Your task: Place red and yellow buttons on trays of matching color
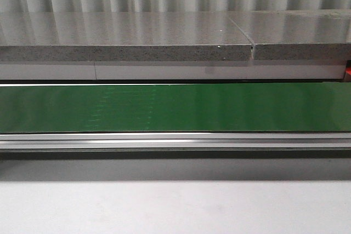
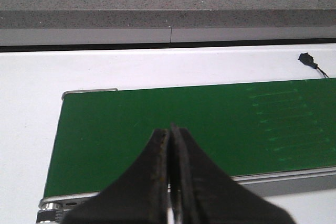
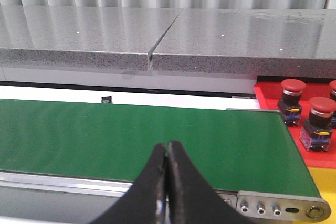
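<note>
Green conveyor belt (image 1: 175, 108) bare along the white worktop (image 1: 175, 206), left tool (image 2: 170, 129) clenched with nothing between its fingers, right tool (image 3: 168, 145) likewise clenched, three red buttons (image 3: 292, 95) standing in red tray (image 3: 265, 98) past belt's end, yellow tray (image 3: 323, 179) beside it

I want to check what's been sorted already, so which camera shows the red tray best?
The right wrist view: the red tray sits past the belt's end with red buttons on it. The front view shows only a red sliver at its right edge. The left wrist view shows none of it.
</note>
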You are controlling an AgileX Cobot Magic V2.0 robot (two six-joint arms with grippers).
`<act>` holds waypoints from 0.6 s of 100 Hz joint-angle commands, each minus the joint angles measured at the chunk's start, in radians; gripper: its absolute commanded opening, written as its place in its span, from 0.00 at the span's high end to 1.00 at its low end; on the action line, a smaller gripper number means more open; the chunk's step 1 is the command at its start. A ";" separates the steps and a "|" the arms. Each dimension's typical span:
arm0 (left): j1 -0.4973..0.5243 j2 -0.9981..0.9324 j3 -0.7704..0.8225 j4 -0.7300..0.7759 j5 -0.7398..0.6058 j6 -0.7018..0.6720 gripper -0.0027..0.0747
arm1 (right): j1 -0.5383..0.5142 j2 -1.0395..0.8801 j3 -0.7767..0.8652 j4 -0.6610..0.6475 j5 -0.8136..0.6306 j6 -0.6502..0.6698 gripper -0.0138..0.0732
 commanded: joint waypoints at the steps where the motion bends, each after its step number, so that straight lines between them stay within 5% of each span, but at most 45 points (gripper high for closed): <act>1: -0.008 0.002 -0.029 -0.025 -0.068 -0.001 0.99 | -0.001 -0.016 0.002 -0.011 -0.086 -0.011 0.92; 60: -0.032 -0.002 -0.005 -0.009 -0.143 -0.001 0.99 | -0.001 -0.016 0.002 -0.011 -0.086 -0.011 0.92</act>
